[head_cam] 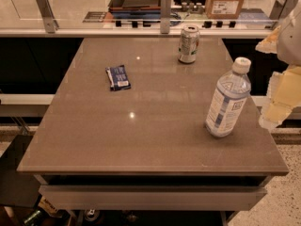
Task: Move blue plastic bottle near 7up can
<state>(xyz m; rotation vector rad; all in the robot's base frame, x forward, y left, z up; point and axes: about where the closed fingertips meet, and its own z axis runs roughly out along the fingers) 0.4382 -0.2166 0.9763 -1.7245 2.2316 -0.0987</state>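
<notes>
The blue plastic bottle (227, 99) stands on the right side of the brown table (141, 126), near its right edge; it is clear bluish with a white cap and a white-and-blue label. The 7up can (189, 44) stands upright at the back of the table, well behind the bottle. My gripper (262, 84) is at the right edge of the view, just right of the bottle and apart from it. Its pale yellow fingers (278, 100) are spread open, with nothing between them.
A flat dark-blue snack packet (118, 77) lies left of centre on the table. A glass barrier with metal posts (165, 6) runs along the back edge, with a cardboard box (225, 0) and a tray behind it. Floor lies beyond the right edge.
</notes>
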